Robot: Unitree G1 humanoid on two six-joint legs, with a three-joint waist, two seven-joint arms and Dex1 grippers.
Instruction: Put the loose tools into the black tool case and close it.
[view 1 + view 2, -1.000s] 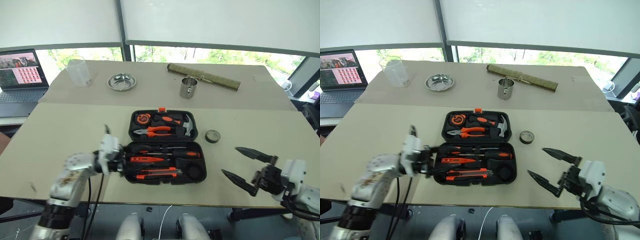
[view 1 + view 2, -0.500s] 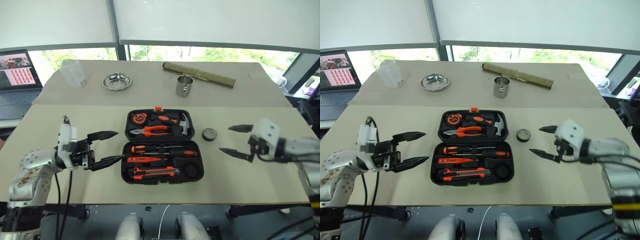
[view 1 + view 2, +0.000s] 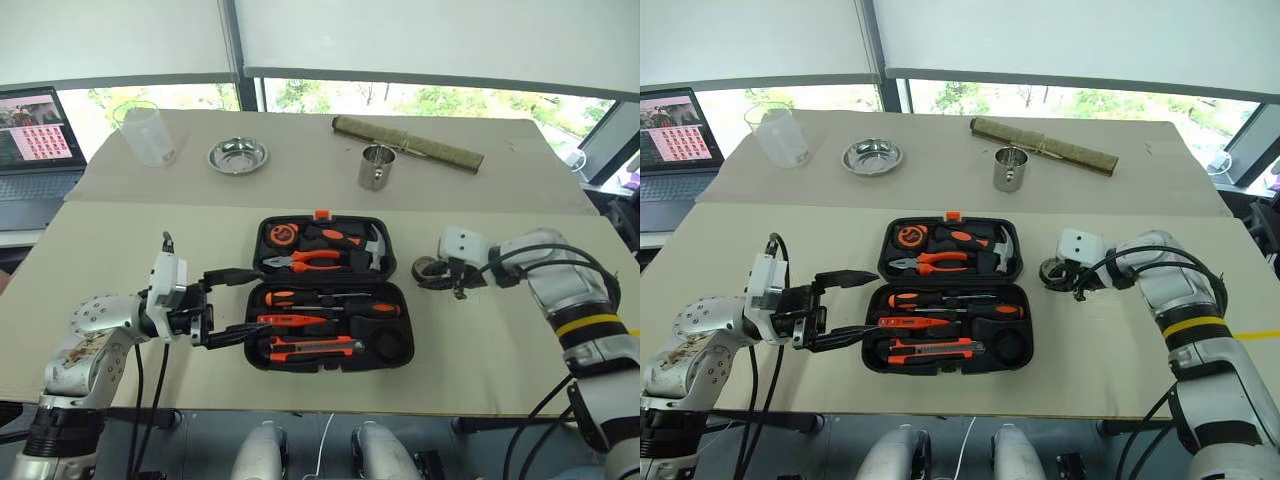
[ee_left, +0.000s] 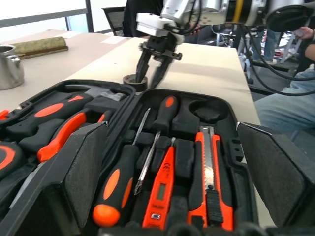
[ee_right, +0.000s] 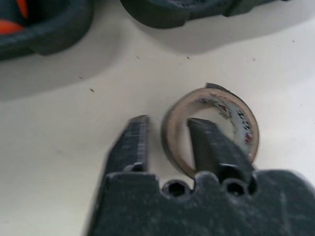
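The small black tape roll (image 5: 210,129) lies flat on the table (image 3: 120,240) just right of the open black tool case (image 3: 330,292), centre-right of the left eye view. The right gripper (image 5: 170,142) straddles its wall: one finger (image 5: 210,142) stands inside the ring's hole and the other outside, nearly closed on the near rim though not yet clearly clamped. The left gripper (image 3: 228,305), fingers spread wide and empty, sits at the case's opposite left edge, well apart from the roll, so the lift is probably the right arm's, toward the empty round slot (image 3: 390,345) at the case's lower right
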